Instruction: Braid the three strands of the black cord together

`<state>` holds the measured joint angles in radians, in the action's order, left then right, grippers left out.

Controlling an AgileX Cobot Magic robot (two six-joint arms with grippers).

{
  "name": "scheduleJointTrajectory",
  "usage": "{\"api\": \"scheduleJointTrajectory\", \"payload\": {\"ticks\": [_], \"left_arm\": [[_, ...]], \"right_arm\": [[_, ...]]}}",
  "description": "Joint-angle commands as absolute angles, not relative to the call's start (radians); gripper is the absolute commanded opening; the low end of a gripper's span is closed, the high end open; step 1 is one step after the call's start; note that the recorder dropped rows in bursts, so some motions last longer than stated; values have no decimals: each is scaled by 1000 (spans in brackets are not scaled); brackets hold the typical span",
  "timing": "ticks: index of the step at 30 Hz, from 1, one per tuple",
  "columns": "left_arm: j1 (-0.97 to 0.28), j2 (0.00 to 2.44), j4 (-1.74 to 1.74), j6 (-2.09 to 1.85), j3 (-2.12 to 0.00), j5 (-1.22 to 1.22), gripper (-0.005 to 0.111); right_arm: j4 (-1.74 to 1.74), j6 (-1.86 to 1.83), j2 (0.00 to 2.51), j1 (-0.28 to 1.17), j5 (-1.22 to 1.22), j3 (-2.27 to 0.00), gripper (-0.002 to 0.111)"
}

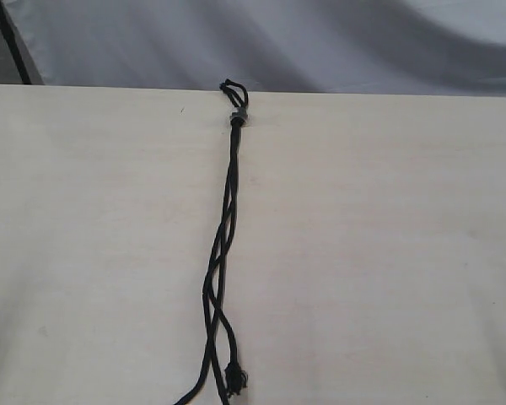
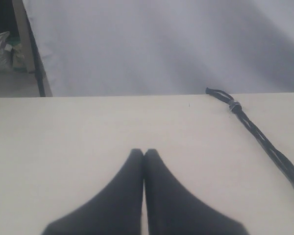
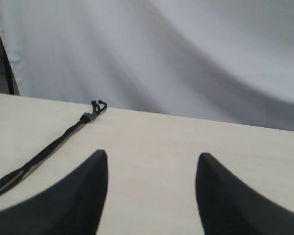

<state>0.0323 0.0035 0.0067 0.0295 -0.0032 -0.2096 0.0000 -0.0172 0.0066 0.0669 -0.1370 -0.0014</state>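
Over on the left, the left gripper [image 2: 144, 154] hangs above bare tabletop. Its two black tapered fingers [image 2: 122, 196] are pressed tip to tip, with nothing pinched between them. The thin black woven cord [image 1: 228, 219] lies well off to its side, out of its reach.

On to the middle of the pale, light-wood desk [image 1: 84, 236]. The cord runs in a nearly straight line from the centre of the far edge down towards the near edge. Its short black loop [image 1: 234, 88] pokes just over the far edge, and the small grey clip [image 1: 237, 117] sits right on that edge below it. From the clip, the three thin black strands [image 1: 215, 278] travel close together, then cross loosely over one another about halfway down the desk, with small gaps showing between them. One strand ends in a frayed, knotted tip [image 1: 234, 375] close to the near edge, and another slips out of view past that edge.

And on the right, the right gripper [image 3: 152, 157] has its black fingers spread wide apart, holding nothing, with bare desk showing between them. Behind the far edge hangs a white cloth backdrop [image 1: 320, 42].
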Motion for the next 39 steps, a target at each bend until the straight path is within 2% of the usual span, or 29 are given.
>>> {"api": "scheduleJointTrajectory", "payload": {"ticks": [1,4,5,11,18,39], "left_arm": [[36,0,-7,34,0,-210,0],[36,0,-7,34,0,-210,0],[36,0,-7,32,0,-210,0],[36,0,-7,32,0,-210,0],[36,0,-7,32,0,-212,0],[36,0,-7,30,0,-211,0]], "right_arm": [[0,-70,0,84,-170,0,26],[0,-70,0,84,-175,0,1],[0,-70,0,84,-178,0,0],[0,-47,0,82,-185,0,0],[30,-16,0,-7,-185,0,0],[30,-16,0,-10,-185,0,0]]}}
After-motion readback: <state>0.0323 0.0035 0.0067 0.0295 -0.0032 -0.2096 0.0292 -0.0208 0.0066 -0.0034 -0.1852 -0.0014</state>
